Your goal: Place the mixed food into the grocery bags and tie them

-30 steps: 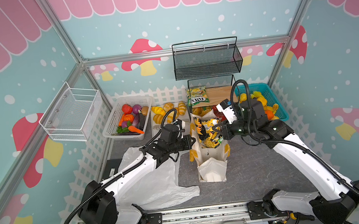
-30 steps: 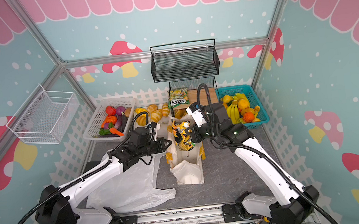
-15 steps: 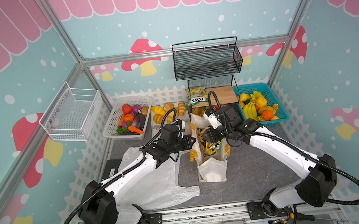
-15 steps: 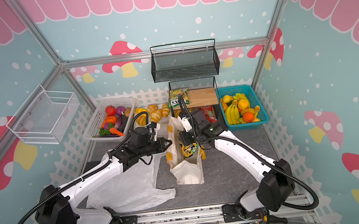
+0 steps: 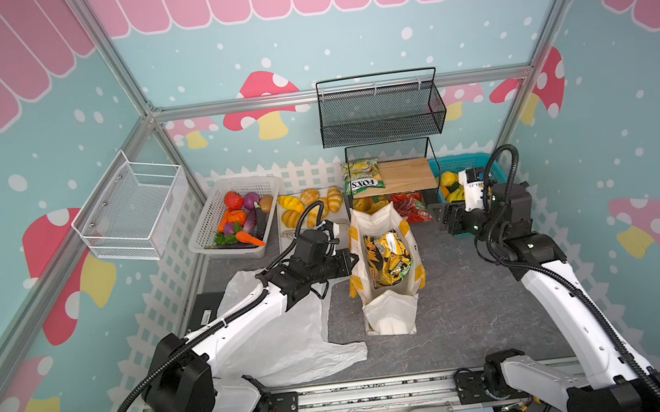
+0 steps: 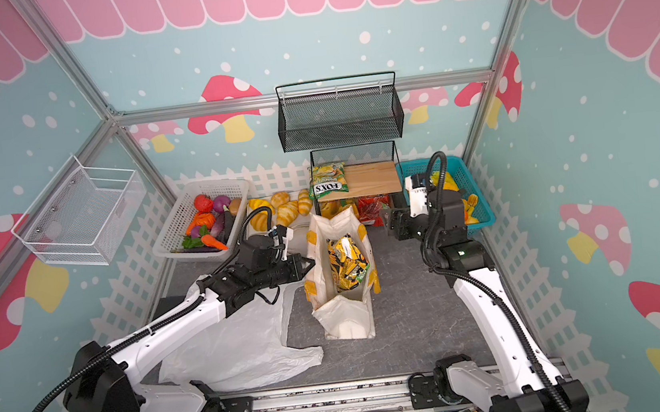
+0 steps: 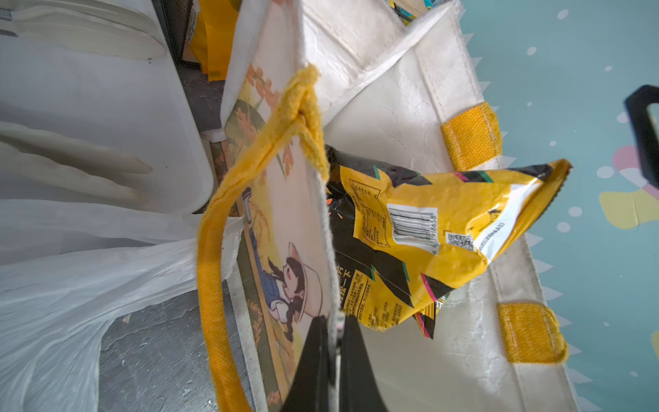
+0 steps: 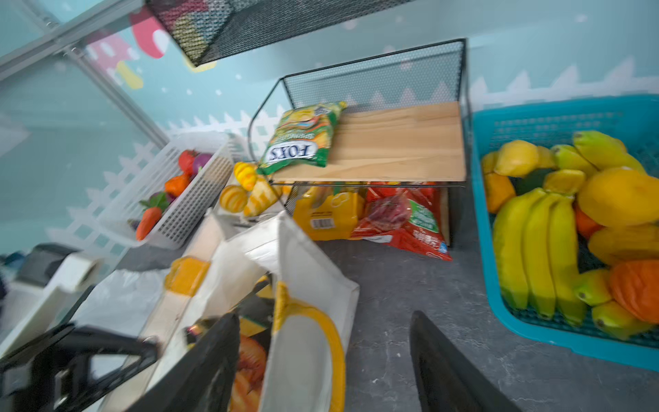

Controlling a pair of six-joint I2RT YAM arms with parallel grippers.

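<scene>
The stiff off-white tote (image 5: pixel 390 322) (image 6: pixel 344 318) stands open mid-table with black-and-yellow snack packets (image 5: pixel 388 255) (image 7: pixel 428 221) inside. My left gripper (image 5: pixel 351 260) (image 7: pixel 335 321) is shut on the tote's left rim. My right gripper (image 5: pixel 442 220) (image 8: pixel 322 315) hangs open and empty to the tote's right, in front of the blue basket. The thin white plastic bag (image 5: pixel 292 344) lies flat under the left arm. Toy vegetables (image 5: pixel 238 225) fill the white basket at the back left. A red snack packet (image 5: pixel 412 209) (image 8: pixel 403 221) lies under the wooden shelf.
A FOX'S packet (image 5: pixel 360 176) lies on the wooden shelf. Bread rolls (image 5: pixel 311 204) sit behind the tote. The blue basket (image 8: pixel 478 149) of fruit stands at the back right. A black mesh shelf (image 5: pixel 381 114) hangs on the back wall and a white wire basket (image 5: pixel 132 211) on the left wall.
My right gripper let go of a black-and-yellow packet in the tote, opened, and drew back to the right towards the blue basket. The left gripper kept its hold on the rim.
</scene>
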